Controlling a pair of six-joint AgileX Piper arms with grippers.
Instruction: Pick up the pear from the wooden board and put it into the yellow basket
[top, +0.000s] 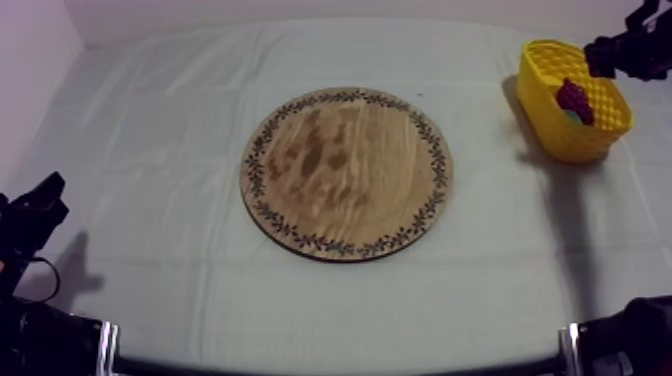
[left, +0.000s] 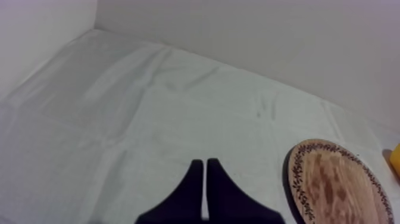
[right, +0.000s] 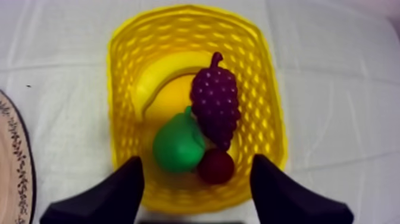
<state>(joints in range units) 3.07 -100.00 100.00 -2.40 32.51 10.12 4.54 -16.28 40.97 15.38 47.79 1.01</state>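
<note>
On the counter (top: 150, 150), the wooden board (top: 346, 172) sits centre frame, the yellow basket (top: 560, 135) upper right.
The right fingers (right: 122, 190) hang spread wide over the basket, gripping nothing; the left fingers (left: 193, 190) lie pressed together, empty. The pear (right: 177, 145) lies inside the basket beside the grapes (right: 215, 104).

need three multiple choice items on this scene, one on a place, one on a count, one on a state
1. Where is the pear? A on the wooden board B in the yellow basket C on the cloth
2. How many toy fruits are in the basket? A two B three C four
3. The right gripper is: A open B shut on the pear C shut, empty
Key: 1 B, it lies inside the basket. 2 C, banana, grapes, pear, small red fruit. 3 A, its fingers stand apart over the basket.
</note>
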